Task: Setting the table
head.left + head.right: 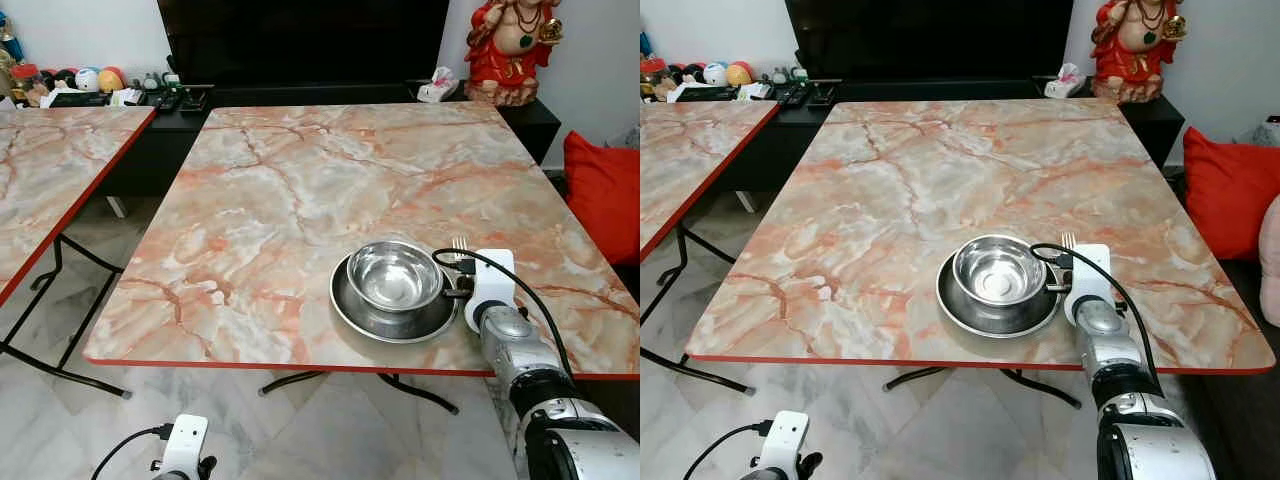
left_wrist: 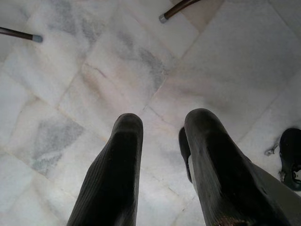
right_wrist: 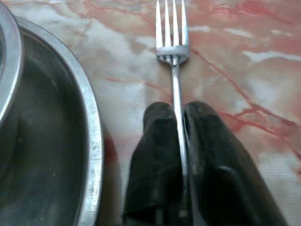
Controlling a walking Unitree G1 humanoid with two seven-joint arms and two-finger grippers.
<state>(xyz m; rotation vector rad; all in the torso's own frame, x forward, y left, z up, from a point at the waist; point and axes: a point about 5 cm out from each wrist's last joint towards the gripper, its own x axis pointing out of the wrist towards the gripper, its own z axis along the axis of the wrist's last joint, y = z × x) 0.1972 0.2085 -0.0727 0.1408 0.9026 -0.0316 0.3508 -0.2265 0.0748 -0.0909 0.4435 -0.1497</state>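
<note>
Fork placement is the step in hand, by the look of it: the right gripper (image 3: 178, 117) has its two black fingers pinched on the handle of a fork (image 3: 172, 52), whose tines point away from the robot, toward twelve o'clock. The fork sits low over the marble-patterned table (image 1: 300, 200), just beside the plate (image 1: 392, 322) at its three o'clock side; whether the tines already touch the tabletop cannot be told. Holding it by the handle, parallel to the table's side edge, keeps it square with the place setting and lets the fingers open without knocking the plate's rim.

A steel bowl (image 1: 394, 274) stands on the plate, and the pair lie near the table's near edge, toward five o'clock of the tabletop, where a seated diner could reach them.

The right arm reaches forward over the near edge, forearm nearly level, its white wrist camera housing just right of the plate and a black cable looping over it. The left gripper (image 2: 162, 155) hangs idle below table height, pointing down at the pale marble floor (image 2: 117, 61), its fingers parted and holding nothing.
</note>
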